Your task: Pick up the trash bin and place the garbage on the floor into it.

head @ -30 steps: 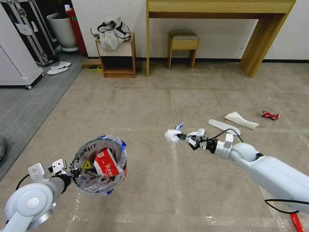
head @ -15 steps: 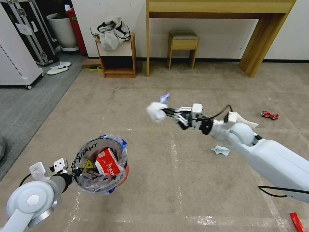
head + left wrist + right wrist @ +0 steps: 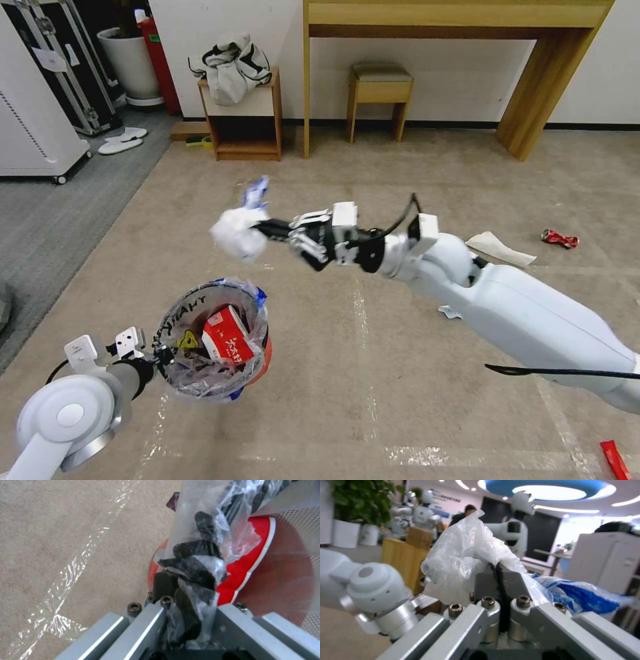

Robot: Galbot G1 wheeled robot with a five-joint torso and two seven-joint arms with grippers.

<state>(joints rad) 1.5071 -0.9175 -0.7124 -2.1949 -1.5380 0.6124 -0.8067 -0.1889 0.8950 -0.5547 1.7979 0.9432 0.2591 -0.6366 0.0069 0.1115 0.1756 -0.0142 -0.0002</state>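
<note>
The left gripper point(image 3: 155, 353), at seven o'clock in the head view, pinches the rim of the trash bin point(image 3: 215, 340), lifted off the floor point(image 3: 373, 373) with a red-and-white carton point(image 3: 225, 335) inside. Higher, toward one o'clock of the bin, the right gripper point(image 3: 263, 228) is clamped on a white-blue wrapper point(image 3: 239, 227) held in the air. Farther at three o'clock lie a white slipper point(image 3: 499, 248) and a crushed can point(image 3: 559, 237).

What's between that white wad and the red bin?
Just bare floor, seen in the head view; the wrapper in the right gripper hangs clear of the trash bin.
</note>
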